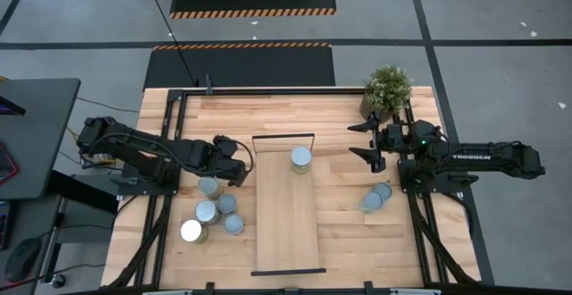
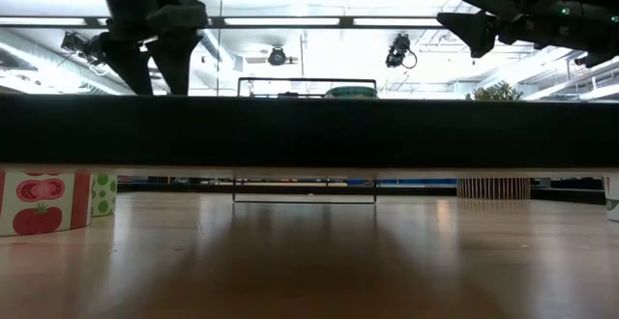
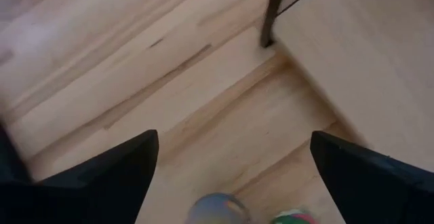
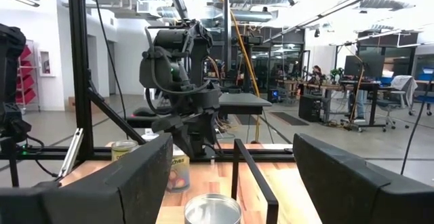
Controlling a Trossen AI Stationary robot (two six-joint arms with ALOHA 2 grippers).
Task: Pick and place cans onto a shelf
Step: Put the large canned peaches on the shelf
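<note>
We count one can (image 1: 301, 158) already standing on the shelf (image 1: 286, 232), near its upper end in the centre of the high view. The rest sit on the table: a cluster of five cans (image 1: 214, 213) at lower left, beside the shelf's left edge, and a pair of cans (image 1: 376, 198) at right of centre.

The left gripper (image 1: 239, 172) hangs just above the cluster, between it and the shelf's left edge. Its fingers are spread wide with nothing between them; the left wrist view shows bare tabletop in the gap and two can tops at the frame's bottom edge. So the nearest can (image 1: 209, 187) lies just below and left of that gripper in the high view, and we judge the left arm the better placed for it.

The right gripper (image 1: 371, 142) waits at upper right, near the potted plant (image 1: 387, 88), its fingers parted and holding nothing, with the pair below it.
</note>
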